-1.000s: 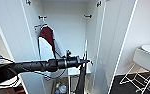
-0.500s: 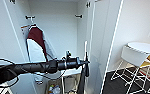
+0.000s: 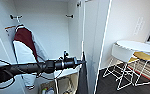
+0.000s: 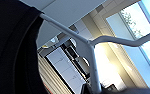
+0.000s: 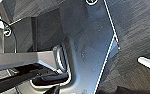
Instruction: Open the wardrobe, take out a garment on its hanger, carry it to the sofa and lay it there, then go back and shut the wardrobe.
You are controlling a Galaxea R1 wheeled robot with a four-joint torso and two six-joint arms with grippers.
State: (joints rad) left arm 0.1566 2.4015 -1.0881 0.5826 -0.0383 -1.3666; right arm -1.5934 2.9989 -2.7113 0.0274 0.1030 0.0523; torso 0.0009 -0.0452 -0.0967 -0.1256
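We see one open wardrobe [image 3: 53, 30], one maroon jacket [image 3: 24, 47] inside; left pincer [image 3: 81, 62] grips one black garment [image 3: 83, 77] by its hanger [image 4: 91, 47].

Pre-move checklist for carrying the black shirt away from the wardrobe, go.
1. Wardrobe doors open: ok, the white interior and wall hooks show.
2. Left hand at the load: ok, the arm is outside the wardrobe with the black shirt hanging at its tip.
3. Hanger with the shirt: ok, the pale hanger runs into the black fabric in the left wrist view.
4. Left hand's grip on the hanger: ok, the jaws hold it.
5. Right item chosen: ok, the maroon jacket hangs apart at the wardrobe's left hook.
6. Path near the white table and chairs: cannot tell.
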